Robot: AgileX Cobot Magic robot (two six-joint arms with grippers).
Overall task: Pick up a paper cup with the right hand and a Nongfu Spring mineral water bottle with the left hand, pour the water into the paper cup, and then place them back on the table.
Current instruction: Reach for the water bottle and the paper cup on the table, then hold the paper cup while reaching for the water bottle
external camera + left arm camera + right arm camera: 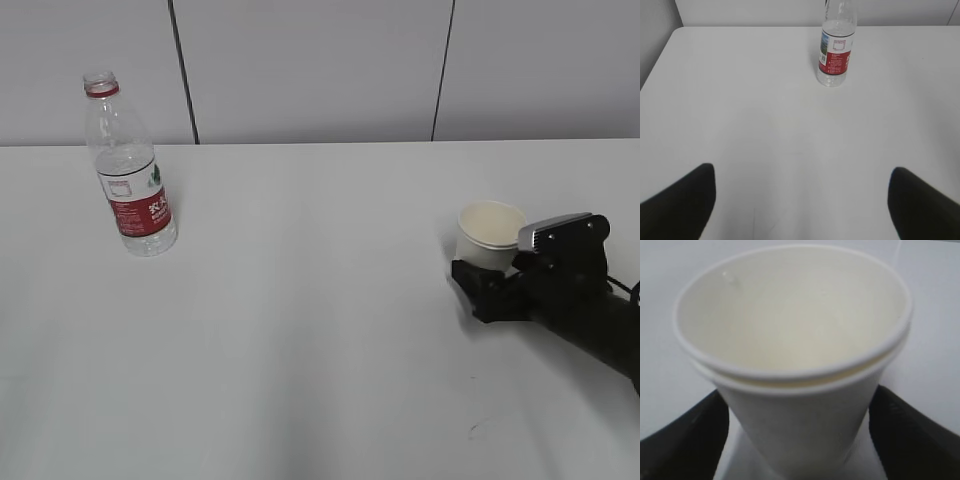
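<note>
Paper cup (795, 365) empty between the right hand's (490, 285) spread fingers, bottle (130, 165) uncapped, part full, upright – left hand (800, 200) gaping (wrist view only), close-up shows doubled rim.

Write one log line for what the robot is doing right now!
right claw: around paper cup, grip unconfirmed | left claw: open, empty, short of Nongfu Spring bottle | bottle: upright, uncapped | pouring: not started

Bottle (836, 47) top cut off in left wrist view; paper cup (795, 370) base below right wrist frame.
</note>
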